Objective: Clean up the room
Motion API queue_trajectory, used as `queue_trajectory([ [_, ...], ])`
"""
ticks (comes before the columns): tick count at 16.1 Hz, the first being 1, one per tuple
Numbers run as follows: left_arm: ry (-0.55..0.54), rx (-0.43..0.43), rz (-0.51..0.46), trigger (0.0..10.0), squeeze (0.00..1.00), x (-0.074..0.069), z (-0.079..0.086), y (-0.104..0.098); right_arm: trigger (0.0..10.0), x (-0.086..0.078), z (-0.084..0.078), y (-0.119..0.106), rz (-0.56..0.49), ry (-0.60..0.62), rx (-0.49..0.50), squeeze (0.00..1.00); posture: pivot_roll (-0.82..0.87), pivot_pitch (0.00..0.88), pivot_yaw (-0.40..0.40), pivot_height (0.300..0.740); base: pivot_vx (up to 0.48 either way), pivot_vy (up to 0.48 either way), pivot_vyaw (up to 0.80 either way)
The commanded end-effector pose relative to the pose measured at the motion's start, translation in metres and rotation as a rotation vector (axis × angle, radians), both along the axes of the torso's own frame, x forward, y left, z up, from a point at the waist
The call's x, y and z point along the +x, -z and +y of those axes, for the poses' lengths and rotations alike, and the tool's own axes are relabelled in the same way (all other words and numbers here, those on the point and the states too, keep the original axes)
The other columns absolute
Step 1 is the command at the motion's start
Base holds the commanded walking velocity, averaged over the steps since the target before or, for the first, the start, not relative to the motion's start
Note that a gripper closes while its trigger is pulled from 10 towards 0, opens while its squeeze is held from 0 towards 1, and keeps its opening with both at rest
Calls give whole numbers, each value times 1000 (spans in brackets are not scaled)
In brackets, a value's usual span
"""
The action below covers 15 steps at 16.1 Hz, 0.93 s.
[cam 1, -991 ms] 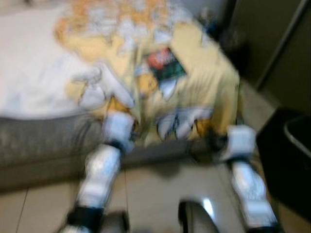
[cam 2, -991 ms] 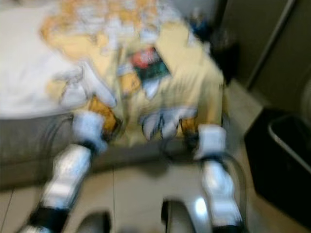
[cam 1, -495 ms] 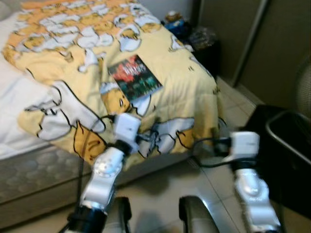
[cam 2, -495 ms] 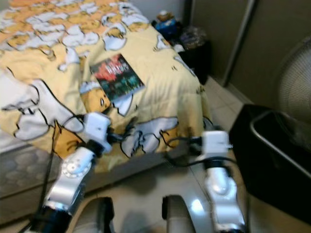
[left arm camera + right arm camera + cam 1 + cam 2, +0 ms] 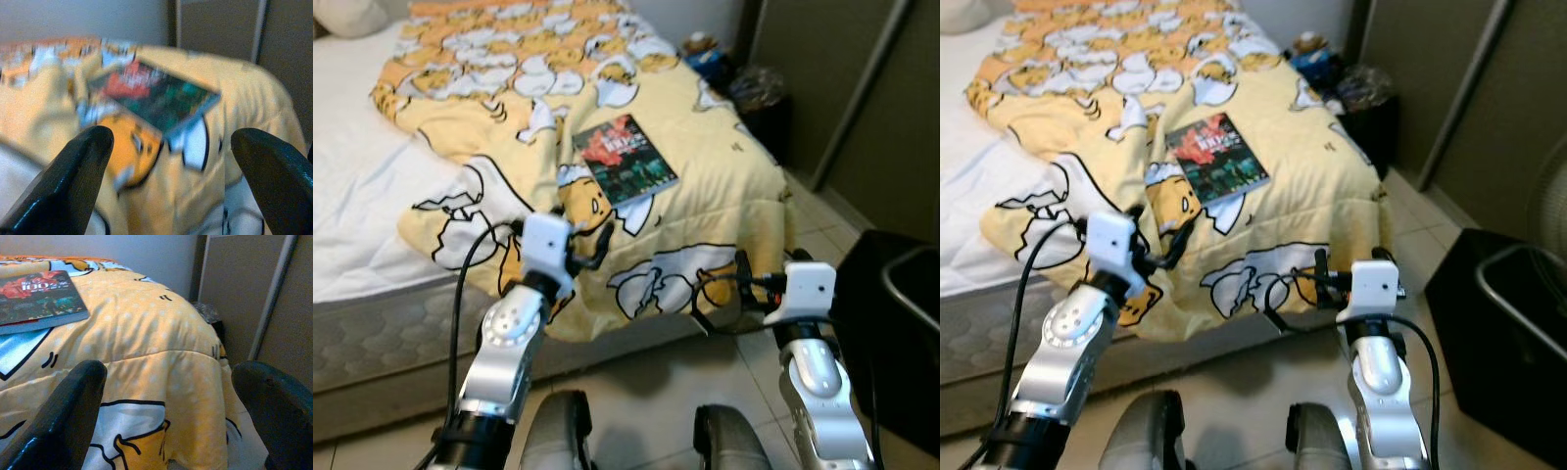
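Note:
A dark book point(image 5: 625, 160) with a red and green cover lies flat on the yellow cartoon-print blanket point(image 5: 724, 186), near the bed's foot corner. My left gripper point(image 5: 592, 245) is raised over the blanket's front edge, a short way short of the book, fingers open and empty. In the left wrist view the book point(image 5: 156, 98) lies ahead between the spread fingers point(image 5: 73, 181). My right gripper point(image 5: 1307, 284) hovers open by the hanging corner of the blanket, above the floor. The right wrist view has the book point(image 5: 39, 296) far off to one side.
The white mattress sheet point(image 5: 362, 176) lies bare on the left, above the grey bed base point(image 5: 372, 343). A black bin point(image 5: 1503, 323) stands on the tiled floor at the right. A cluttered dark nightstand point(image 5: 744, 83) and tall wardrobe doors point(image 5: 862, 88) are behind the bed corner.
The whole view has shifted and gone from blurred to sharp as the camera moved. Both arms stay raised before the bed edge. The book lies where it was on the blanket.

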<state>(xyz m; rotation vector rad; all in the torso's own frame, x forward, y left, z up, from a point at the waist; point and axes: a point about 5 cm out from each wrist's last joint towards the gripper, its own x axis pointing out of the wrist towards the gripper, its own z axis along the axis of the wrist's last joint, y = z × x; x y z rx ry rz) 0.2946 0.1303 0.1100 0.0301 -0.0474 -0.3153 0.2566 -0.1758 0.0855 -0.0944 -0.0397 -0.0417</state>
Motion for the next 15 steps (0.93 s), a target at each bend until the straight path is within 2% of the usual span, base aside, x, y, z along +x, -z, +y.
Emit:
queue_trajectory([
  [1,-23,-20,46,10000,0,1,2,7,10000,4,0,-1,6,5,-3,0,-168,0,76,609,0,0,0],
  [3,5,-12,31,10000,0,2,-4,5,10000,9,5,-3,-2,-18,1,0,-159,0,74,609,0,0,0],
  [6,58,18,-53,10000,0,2,-10,-9,10000,14,9,-4,-10,-31,4,0,-149,0,74,609,431,0,0],
  [9,56,-15,-74,10000,0,5,-10,-15,10000,17,11,-10,-36,-50,-8,0,-150,0,70,609,441,0,0],
  [11,75,-19,-90,10000,0,4,-15,-18,10000,22,12,-23,-83,-66,-14,0,-150,0,68,609,0,437,0],
  [15,86,-16,-99,10000,0,1,-17,-18,10000,24,15,-32,-114,-80,-20,0,-150,0,59,609,63,435,0],
])
